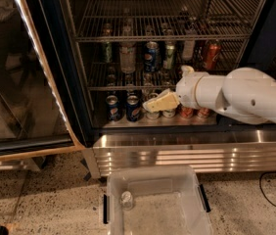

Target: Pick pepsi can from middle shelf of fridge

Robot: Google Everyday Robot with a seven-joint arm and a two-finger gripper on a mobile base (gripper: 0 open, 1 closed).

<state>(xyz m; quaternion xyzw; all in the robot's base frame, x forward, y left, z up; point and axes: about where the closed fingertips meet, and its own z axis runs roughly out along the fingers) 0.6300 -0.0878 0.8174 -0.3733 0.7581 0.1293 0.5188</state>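
The fridge (62, 67) stands open with wire racks inside. A dark-blue pepsi can (151, 56) stands on the middle shelf (103, 81), among clear bottles, green cans and an orange-red can (211, 54). More blue cans (132, 107) stand in the row below. My gripper (158, 103), pale yellow on a white arm (236, 94), reaches in from the right. It sits low, in front of the lower row of cans, below and slightly right of the pepsi can, and nothing shows in it.
The fridge's glass door (15, 82) hangs open at the left. A ribbed steel base (192, 153) runs below the racks. A clear plastic bin (148, 174) sits on the speckled floor in front. A black cable (275, 192) lies at the right.
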